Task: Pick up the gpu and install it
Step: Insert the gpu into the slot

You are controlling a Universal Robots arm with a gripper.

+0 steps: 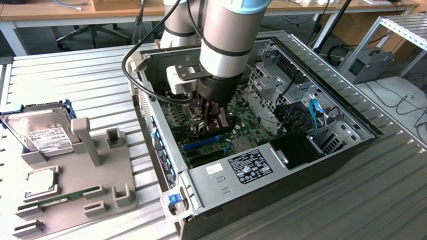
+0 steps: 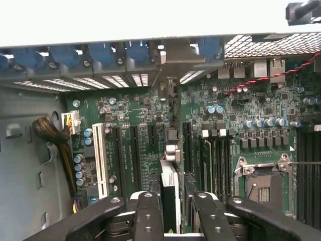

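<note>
My gripper is down inside the open computer case, just above the green motherboard. Its black fingers are shut on the gpu, which I see edge-on as a thin upright card running between them toward the rear wall of the case. The silver end bracket stands against the row of rear slot openings. The card's lower edge lies in line with a black expansion slot, between the neighbouring slots; whether it is seated I cannot tell. The fan side is hidden.
A white slot, a cable bundle and the CPU socket flank the card. Outside the case, at the exterior view's left, a grey fixture holds a RAM stick and a processor; a hard drive lies behind.
</note>
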